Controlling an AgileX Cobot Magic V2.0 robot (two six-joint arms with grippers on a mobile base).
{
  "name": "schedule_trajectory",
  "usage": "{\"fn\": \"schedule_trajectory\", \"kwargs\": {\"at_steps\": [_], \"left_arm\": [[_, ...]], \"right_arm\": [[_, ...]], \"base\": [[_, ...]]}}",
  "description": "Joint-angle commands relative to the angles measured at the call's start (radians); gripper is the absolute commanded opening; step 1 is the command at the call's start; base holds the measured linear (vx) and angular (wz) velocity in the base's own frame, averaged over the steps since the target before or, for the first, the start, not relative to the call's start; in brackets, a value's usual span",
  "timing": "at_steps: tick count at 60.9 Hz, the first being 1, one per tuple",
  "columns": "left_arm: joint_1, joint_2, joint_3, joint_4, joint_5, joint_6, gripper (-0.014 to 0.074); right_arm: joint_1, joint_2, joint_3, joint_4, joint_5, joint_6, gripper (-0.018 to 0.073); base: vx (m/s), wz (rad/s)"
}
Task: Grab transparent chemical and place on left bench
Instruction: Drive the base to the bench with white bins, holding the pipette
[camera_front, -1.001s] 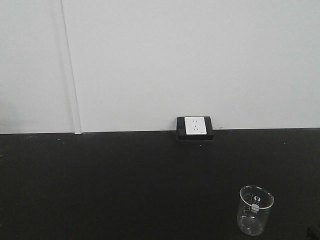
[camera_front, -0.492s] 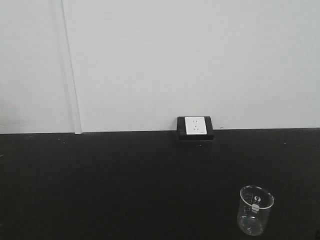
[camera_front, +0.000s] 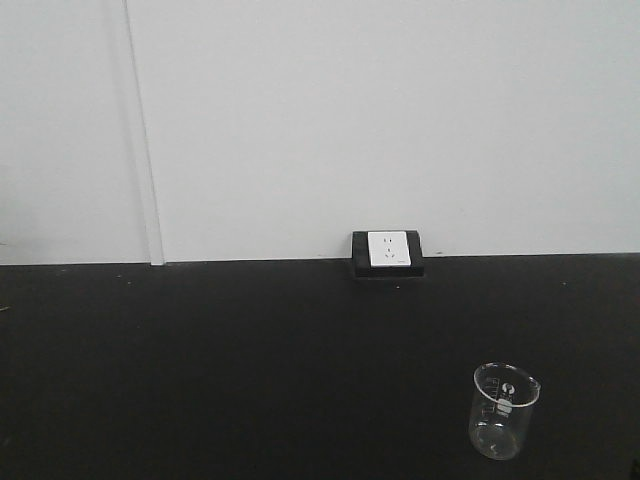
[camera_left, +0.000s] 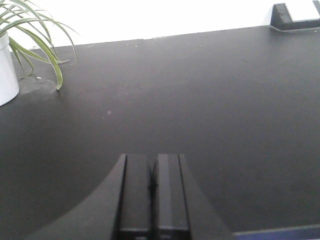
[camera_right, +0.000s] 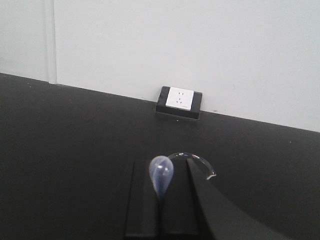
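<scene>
Black worktop (camera_front: 200, 350), white wall (camera_front: 350, 120); my right gripper (camera_right: 160, 167) clamps the dropper pipette (camera_right: 161, 180) (stem hidden), left gripper (camera_left: 151, 182) closed, empty.

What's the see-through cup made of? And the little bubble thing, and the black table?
The beaker is probably clear glass: it has a thin shiny rim and printed marks. The dropper pipette bulb looks like soft, slightly cloudy plastic with a dull shine. The worktop is matte black, maybe laminate or resin, but I cannot tell which.
</scene>
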Motion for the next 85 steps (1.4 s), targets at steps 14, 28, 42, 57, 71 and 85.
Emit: {"fn": "schedule_trajectory", "kwargs": {"at_steps": [14, 28, 42, 57, 71, 85], "left_arm": [[-0.002, -0.019, 0.016, -0.001, -0.078, -0.008, -0.0003], [-0.002, -0.019, 0.016, -0.001, -0.078, -0.008, -0.0003], [-0.002, -0.019, 0.016, -0.001, -0.078, -0.008, -0.0003], [-0.002, -0.019, 0.016, -0.001, -0.078, -0.008, -0.0003], [-0.002, -0.019, 0.016, -0.001, -0.078, -0.008, -0.0003], [-0.002, -0.019, 0.016, -0.001, -0.078, -0.008, -0.0003]], "right_arm": [[-0.001, 0.000, -0.029, 0.005, -0.071, -0.003, -0.0003], [-0.001, 0.000, -0.029, 0.005, -0.071, -0.003, -0.0003], [-0.001, 0.000, -0.029, 0.005, -0.071, -0.003, -0.0003], [-0.001, 0.000, -0.029, 0.005, -0.071, -0.003, -0.0003], [-0.001, 0.000, -0.029, 0.005, -0.075, -0.003, -0.0003], [-0.001, 0.000, -0.029, 0.005, -0.075, -0.003, -0.0003]], "base": [[-0.14, -0.04], [-0.24, -0.04], [-0.30, 0.03], [-0.36, 0.01], [-0.38, 0.05], [-0.34, 0.14]]}}
